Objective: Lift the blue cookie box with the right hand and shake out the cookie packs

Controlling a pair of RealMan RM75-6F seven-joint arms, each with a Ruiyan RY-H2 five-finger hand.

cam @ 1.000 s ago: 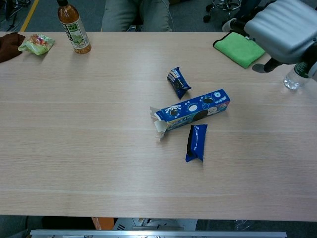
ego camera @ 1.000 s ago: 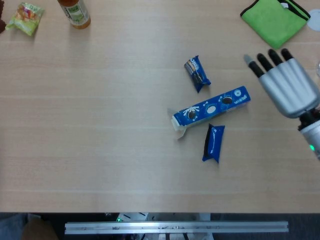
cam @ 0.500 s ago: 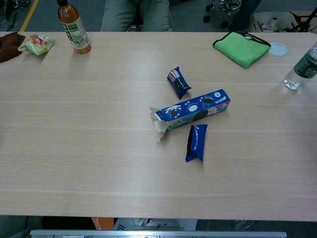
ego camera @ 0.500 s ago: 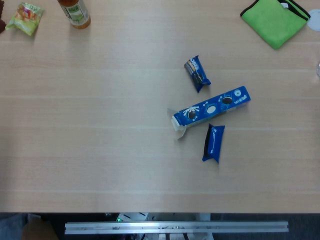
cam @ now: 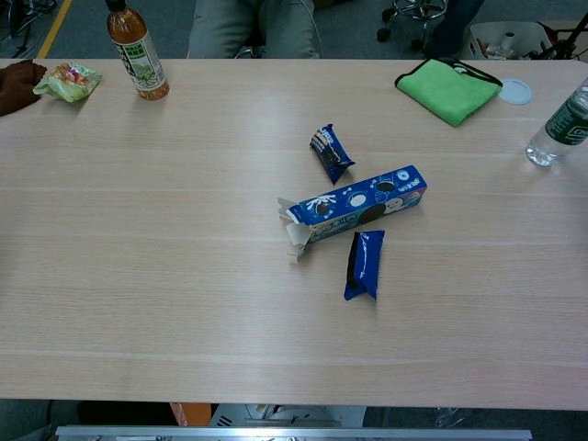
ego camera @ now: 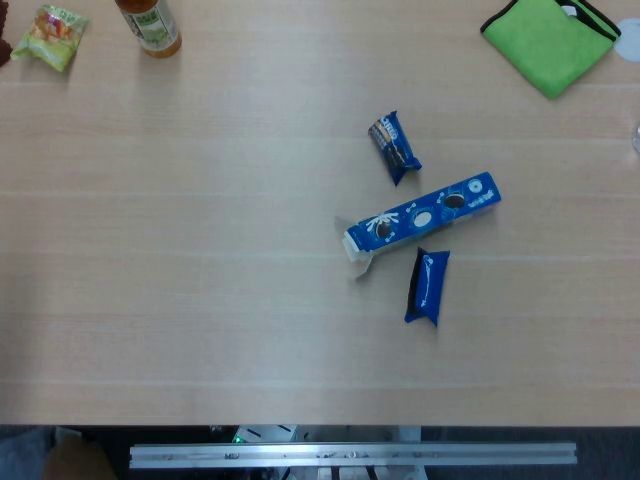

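Gone from both views is the right hand, which a second ago hovered over the far right of the table with its fingers held out; half a second ago it was already out of sight, and nothing on the table has shifted since. Neither hand shows now, so how the fingers lie cannot be told.

Nearest on the table (ego camera: pixel 200 330), right of centre, lies a blue cookie pack (ego camera: pixel 427 286) (cam: pixel 364 265), flat, its long side running near to far. Its far end is just beside the blue cookie box (ego camera: pixel 421 216) (cam: pixel 354 204), though whether they touch cannot be told. The box lies flat on its long side, slanting from near-left to far-right, with its left end open and the pale flaps (ego camera: pixel 358 258) (cam: pixel 296 235) splayed out onto the wood. Just beyond the box, apart from it, a second cookie pack (ego camera: pixel 394 146) (cam: pixel 330 153) lies tilted and somewhat crumpled.

Far right sits a green cloth (ego camera: pixel 548 40) (cam: pixel 447 90), with a white lid (cam: pixel 517 90) beside it and a clear water bottle (cam: pixel 560 126) at the right edge. Far left stand a tea bottle (ego camera: pixel 148 25) (cam: pixel 136 55) and, left of it, a green snack bag (ego camera: pixel 50 36) (cam: pixel 67 81).
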